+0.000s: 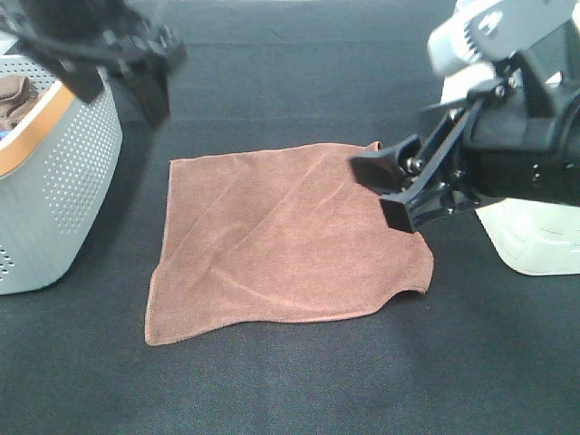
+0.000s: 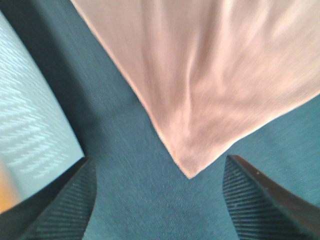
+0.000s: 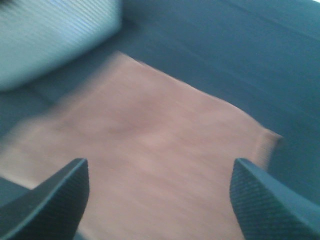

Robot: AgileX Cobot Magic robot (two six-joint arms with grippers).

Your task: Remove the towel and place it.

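Observation:
A brown towel lies spread flat on the dark tabletop, with its right edge slightly lifted. My left gripper is open and empty, hovering above the towel's near left corner, which shows in the left wrist view between the open fingers. My right gripper is open and empty above the towel's right part. The right wrist view is blurred and shows the towel spread below the open fingers.
A grey perforated basket with an orange rim stands at the left, holding brown cloth; it also shows in the left wrist view. A white container stands at the right edge under the right arm.

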